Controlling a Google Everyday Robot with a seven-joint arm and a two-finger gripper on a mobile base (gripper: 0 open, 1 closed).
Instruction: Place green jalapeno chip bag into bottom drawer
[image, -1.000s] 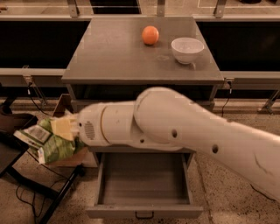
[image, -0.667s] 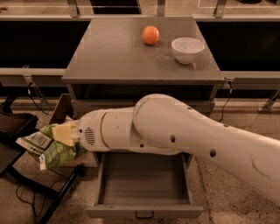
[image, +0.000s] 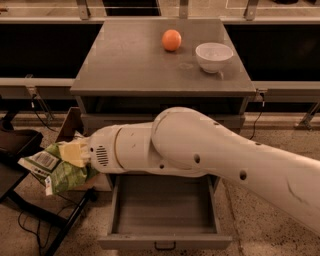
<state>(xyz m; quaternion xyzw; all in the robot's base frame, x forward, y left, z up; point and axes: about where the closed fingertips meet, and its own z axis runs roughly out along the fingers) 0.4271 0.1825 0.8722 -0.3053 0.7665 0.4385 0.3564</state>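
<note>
A speckled floor lay around a grey desk. Nearest, the drawer stood pulled out, showing its grey inside, with a black handle on its front. Just beyond it, the white arm reached from the right across to the left. The claw at its end was closed on the bag, which hung left of the drawer, outside it, above the floor. Farther off, on the desk, an orange sat left of a white bowl, the two apart.
</note>
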